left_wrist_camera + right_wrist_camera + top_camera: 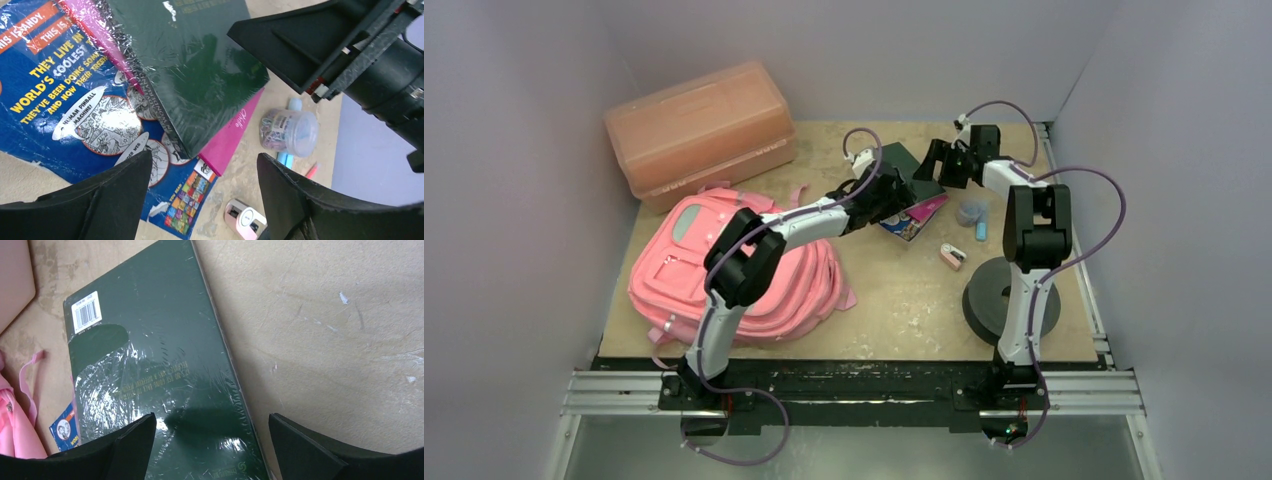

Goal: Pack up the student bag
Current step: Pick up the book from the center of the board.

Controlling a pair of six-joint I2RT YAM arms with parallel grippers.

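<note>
The beige table (pixel 904 310) carried everything. On its left half lay the student bag (pixel 674 272), a pink backpack flat on the board, with the left arm's elbow above it. Behind the bag, at the far left corner, stood a salmon translucent box (pixel 699 130). A black round disc (pixel 984 300) sat near the right arm's base.

Near the table's far middle lay a stack of 3 flat items, well apart from the bag's main body. A dark green book (pixel 150 365), wrapped in shiny film, lay on top. Under it was a magenta notebook (pixel 227 140), and at the bottom a blue comic-style book (pixel 65 110).

The left gripper (pixel 202 167) hung over the near end of this stack, its 2 fingers spread apart with nothing between them. The right gripper (pixel 211 422) hovered over the green book from the right side, its fingers also wide apart and empty (whether either touched the book could not be told).

Right of the stack lay a small clear jar of coloured paper clips (pixel 289 131) standing upright, a light blue stick (pixel 981 229) just beside it, and a little pink device (pixel 244 219) nearer the arms.
</note>
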